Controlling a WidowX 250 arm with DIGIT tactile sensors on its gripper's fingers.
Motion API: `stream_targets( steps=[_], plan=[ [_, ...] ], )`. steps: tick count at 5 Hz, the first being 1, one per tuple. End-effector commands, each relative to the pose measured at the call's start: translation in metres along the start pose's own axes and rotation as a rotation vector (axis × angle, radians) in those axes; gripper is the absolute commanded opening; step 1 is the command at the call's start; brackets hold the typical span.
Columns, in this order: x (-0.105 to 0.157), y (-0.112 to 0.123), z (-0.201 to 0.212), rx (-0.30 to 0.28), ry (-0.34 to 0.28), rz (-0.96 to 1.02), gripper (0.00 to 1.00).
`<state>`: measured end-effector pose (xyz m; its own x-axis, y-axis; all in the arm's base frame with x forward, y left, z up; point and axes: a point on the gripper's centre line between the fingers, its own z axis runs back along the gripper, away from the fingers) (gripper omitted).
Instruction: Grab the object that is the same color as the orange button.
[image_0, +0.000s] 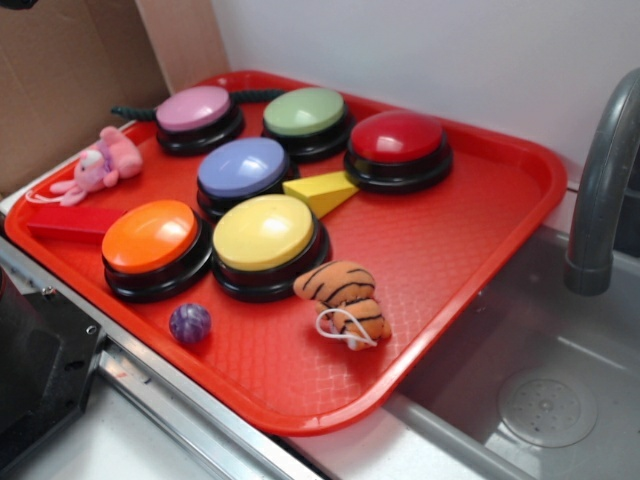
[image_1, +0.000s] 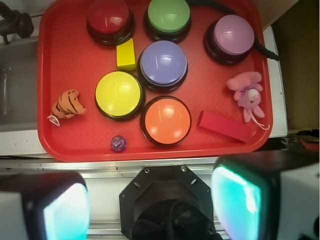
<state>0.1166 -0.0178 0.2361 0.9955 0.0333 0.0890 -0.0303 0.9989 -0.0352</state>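
- We want the orange tiger (image_1: 68, 103). It lies on the left side of the red tray (image_1: 60, 145), just beside the yellow button (image_1: 119, 93).
- We should come straight down over its middle, so we miss the yellow button and the string loop (image_0: 340, 326).
- The purple ball (image_1: 118, 143) sits near, but apart.
- The orange button (image_1: 166, 120) shows us the color.
- Our gripper (image_1: 150, 200) is wide open, holding nothing, well back from the tray.
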Motion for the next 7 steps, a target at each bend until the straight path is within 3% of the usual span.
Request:
stream_targets(
  steps=[1,2,3,4,5,6,7],
  plan=[
    [0.000,0.000,0.000,0.000,0.000,0.000,1.00],
    [0.026,-0.013,-0.010,0.025,-0.006,-0.253,1.00],
    [0.051,-0.031,-0.027,-0.042,-0.039,-0.499,1.00],
    [0.075,-0.059,-0.053,-0.101,-0.128,-0.748,1.00],
    [0.078,-0.089,-0.082,-0.089,-0.101,-1.003,1.00],
    [0.065,-0.116,-0.108,-0.109,-0.056,-1.252,1.00],
    [0.044,-0.126,-0.139,-0.146,0.054,-1.499,1.00]
  ],
)
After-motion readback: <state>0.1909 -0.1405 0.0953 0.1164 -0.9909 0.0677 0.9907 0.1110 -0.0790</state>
